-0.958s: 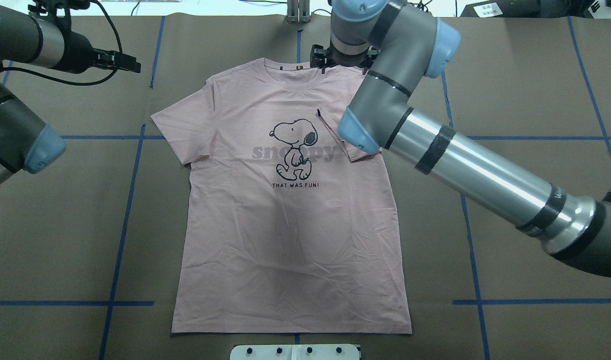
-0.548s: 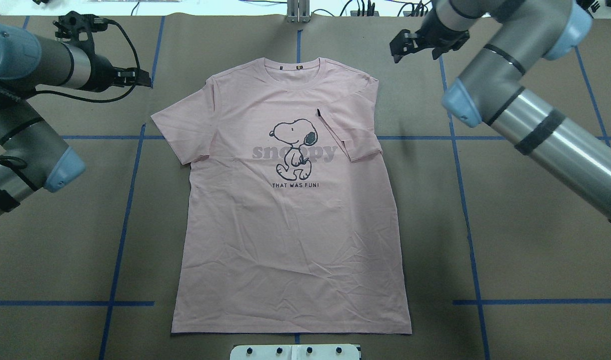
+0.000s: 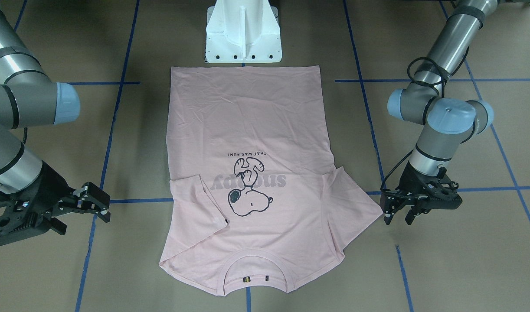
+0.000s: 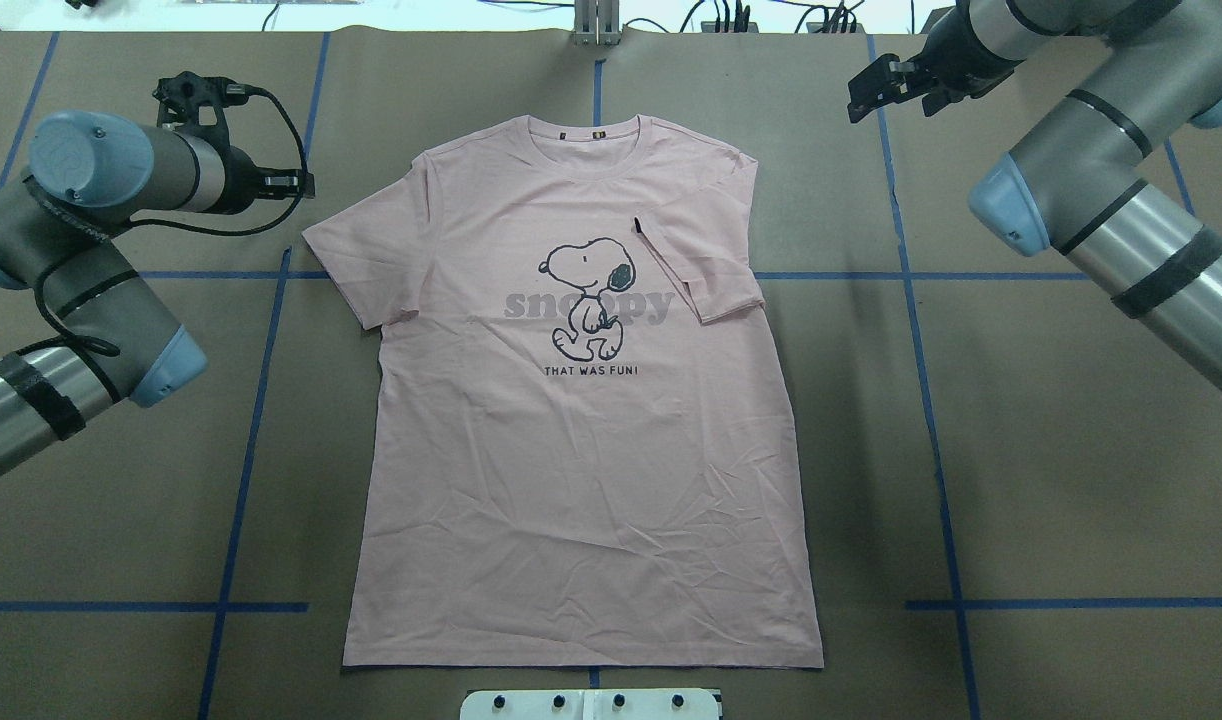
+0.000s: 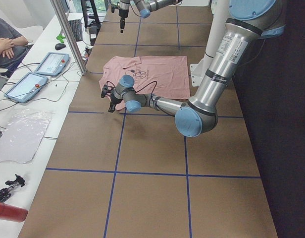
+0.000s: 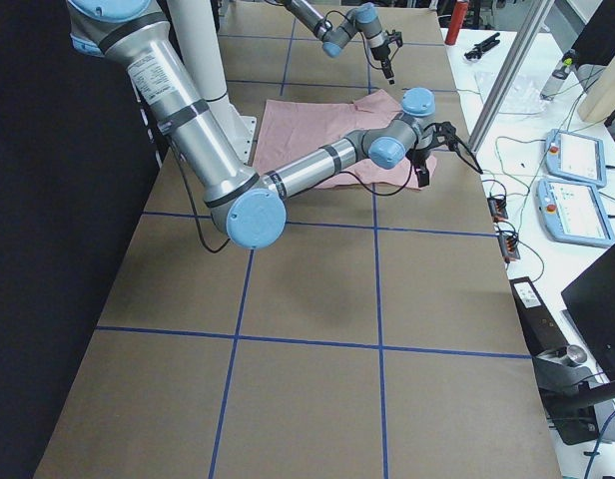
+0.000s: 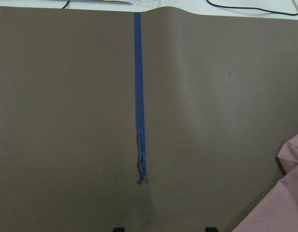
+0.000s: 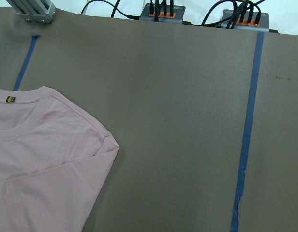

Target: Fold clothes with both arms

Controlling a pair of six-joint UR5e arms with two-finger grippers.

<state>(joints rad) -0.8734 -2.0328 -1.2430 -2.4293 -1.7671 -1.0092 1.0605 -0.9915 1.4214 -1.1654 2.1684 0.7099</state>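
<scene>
The pale pink T-shirt lies flat on the table, print up, collar at the far side. Its sleeve on my right side is folded in over the chest; the other sleeve is spread out. My left gripper hovers just outside that spread sleeve, open and holding nothing. The left wrist view shows only a corner of the shirt over bare table. My right gripper is off the shirt near the far right, open and holding nothing. In its wrist view the collar and shoulder sit at lower left.
Brown paper with blue tape lines covers the table. The white pedestal base stands at the shirt's hem. An aluminium post and cables line the far edge. Tablets and a seated person are beyond it.
My right arm has swung away from the shirt's collar and shoulder toward the far right. My left gripper has moved closer to the spread sleeve. The shirt has not moved.
</scene>
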